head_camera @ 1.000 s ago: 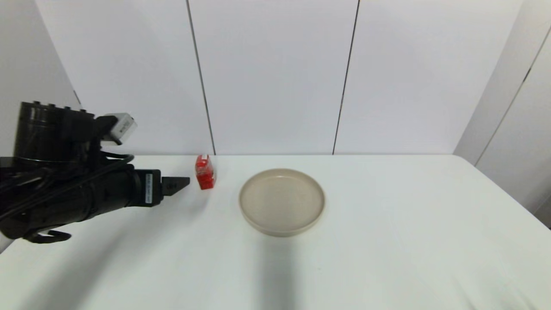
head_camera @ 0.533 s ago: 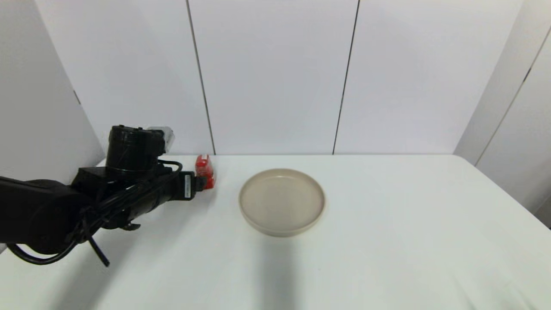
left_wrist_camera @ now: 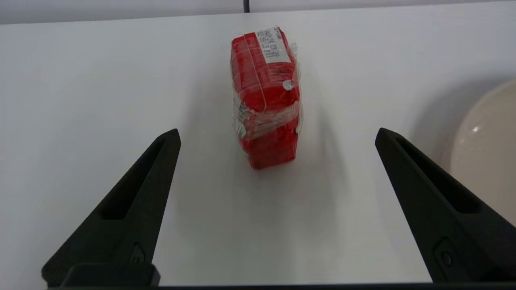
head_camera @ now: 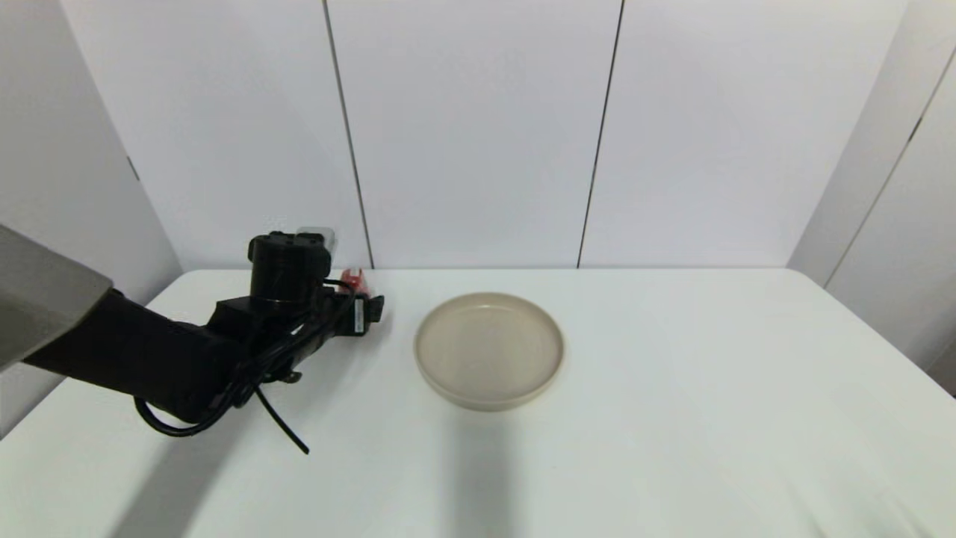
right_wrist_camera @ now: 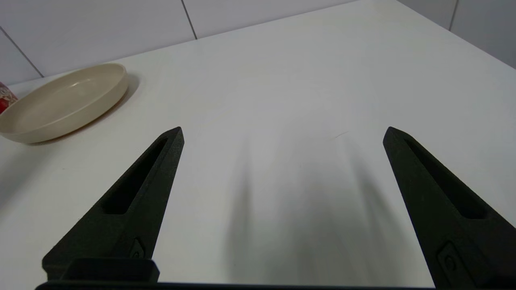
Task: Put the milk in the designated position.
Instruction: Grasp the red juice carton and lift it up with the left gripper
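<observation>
The milk (left_wrist_camera: 265, 96) stands upright on the white table (head_camera: 672, 418), to the left of the plate (head_camera: 488, 350) and a little farther back than the plate's centre, close to the table's back edge where it meets the wall. A clear gap of bare table separates carton and plate. In the head view only a sliver of red shows (the left arm's wrist covers the rest).

The left gripper (left_wrist_camera: 276, 135) sits low over the table on the carton's near-left side, pointing toward it. Its jaws are spread wide, with open room on either side of the milk; neither finger touches it, and the fingertips (left_wrist_camera: 171, 137) stop short of the carton's near face. The right-hand finger in the wrist view reaches toward the plate's rim (left_wrist_camera: 483, 149) without touching it.

The right gripper (right_wrist_camera: 282, 133) hangs above bare table to the right of the plate, well apart from it, jaws wide open and holding nothing. From the plate rightward and forward to the table's edges the surface is unoccupied white.
</observation>
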